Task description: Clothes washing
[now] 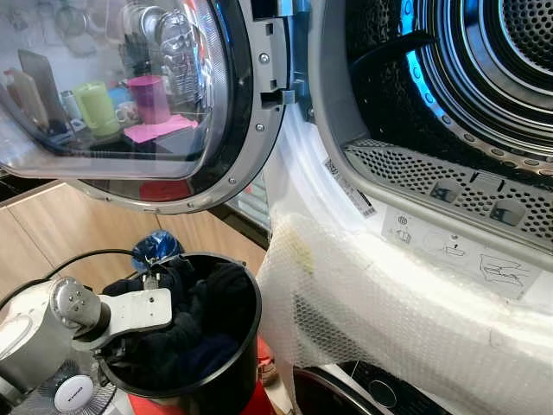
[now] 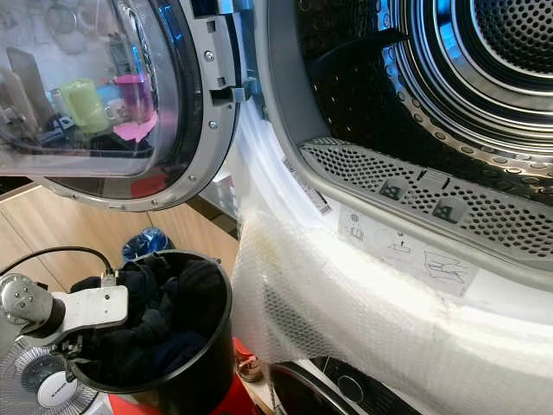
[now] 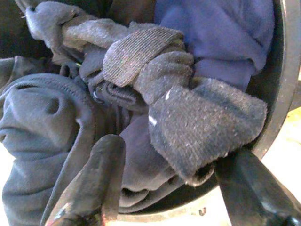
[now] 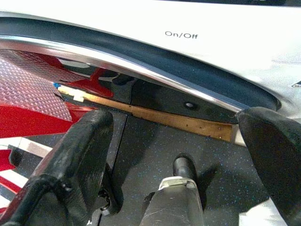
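Left tool point(image 3: 164, 188) spread over dark clothes point(image 3: 141, 108) inside bucket rim point(image 1: 246, 277).

Cut off at the upper right frame edge: drum point(image 1: 484, 60); just over dark clothes point(image 1: 186, 324), spread, left gripper point(image 3: 169, 188) fingertips.

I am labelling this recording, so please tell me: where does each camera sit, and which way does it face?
Left eye view: on the head, facing forward and down at the open drum, door and black bucket; left arm shows.
Right eye view: same scene, shifted slightly.
Left wrist view: along the left gripper, jaws open, into the bucket's dark clothes.
Right wrist view: along the right gripper, jaws open, toward the floor under a machine front marked On/Off.
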